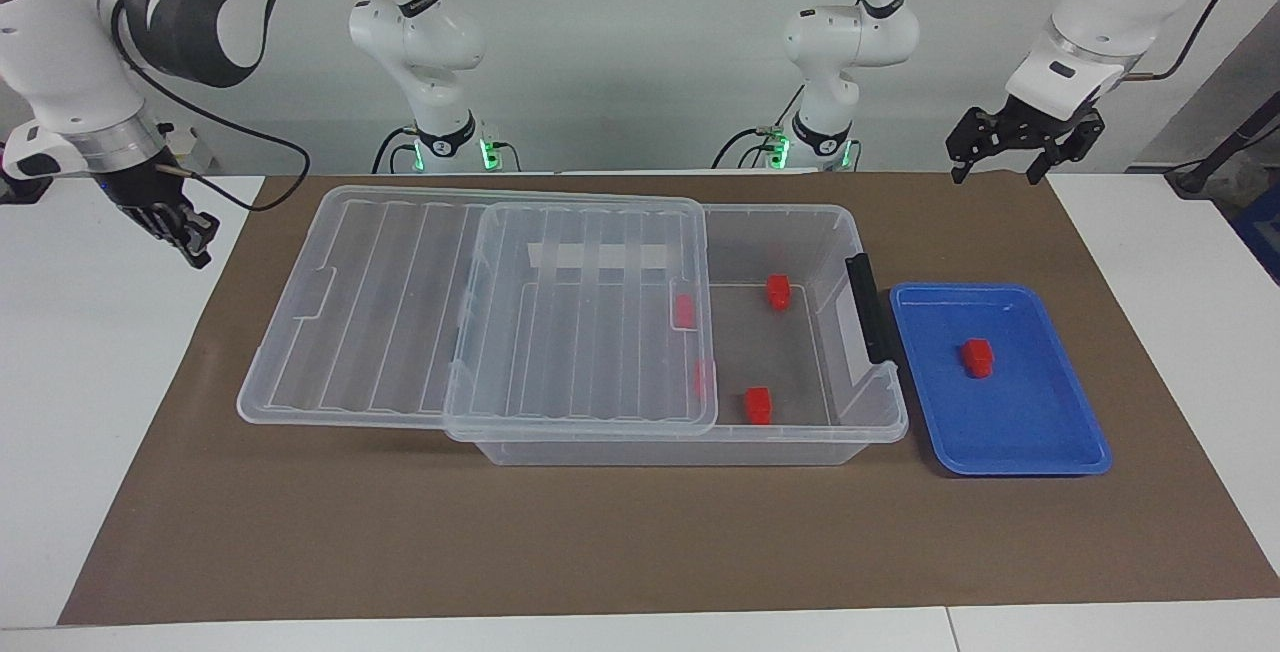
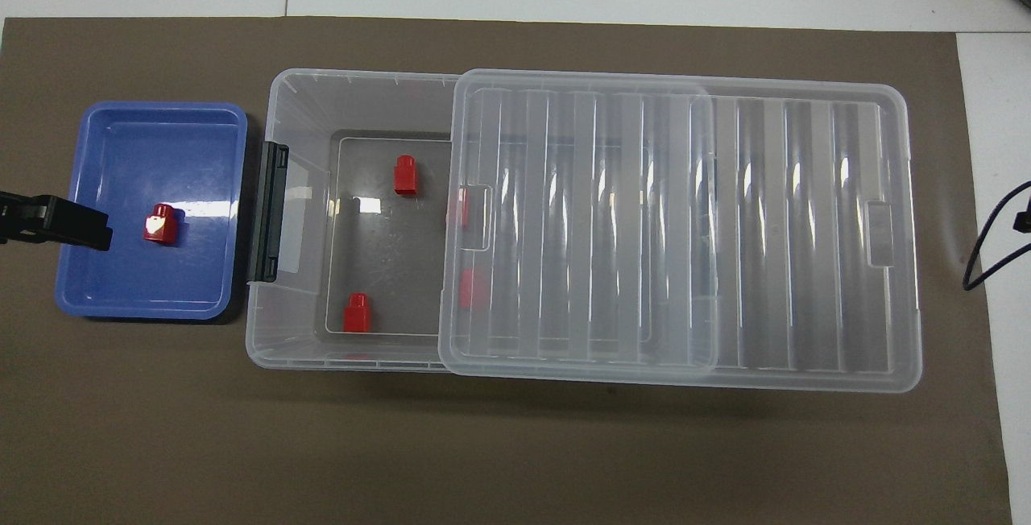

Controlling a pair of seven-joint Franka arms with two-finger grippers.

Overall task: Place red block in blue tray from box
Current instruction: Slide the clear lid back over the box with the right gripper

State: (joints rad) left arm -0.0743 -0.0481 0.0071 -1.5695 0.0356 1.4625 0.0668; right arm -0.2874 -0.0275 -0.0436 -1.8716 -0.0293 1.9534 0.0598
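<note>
The blue tray [image 1: 1040, 432] [image 2: 161, 146] lies beside the box toward the left arm's end of the table, with one red block [image 1: 977, 357] [image 2: 161, 225] in it. The clear box [image 1: 790, 232] [image 2: 298, 106] has its ribbed lid [image 1: 480, 312] [image 2: 676, 227] slid partway toward the right arm's end. Two red blocks [image 1: 778, 292] [image 1: 758, 405] lie in the box's uncovered part. Two more [image 1: 684, 310] [image 1: 703, 377] show through the lid. My left gripper [image 1: 1005, 162] [image 2: 48, 219] is open and empty, raised over the mat's edge by the tray. My right gripper [image 1: 185, 232] hangs over the mat's edge at the right arm's end.
A brown mat [image 1: 640, 532] [image 2: 515, 444] covers the table under the box and tray. A dark latch [image 1: 868, 307] [image 2: 268, 211] sits on the box's end that faces the tray. A black cable [image 2: 995, 243] shows at the right arm's end.
</note>
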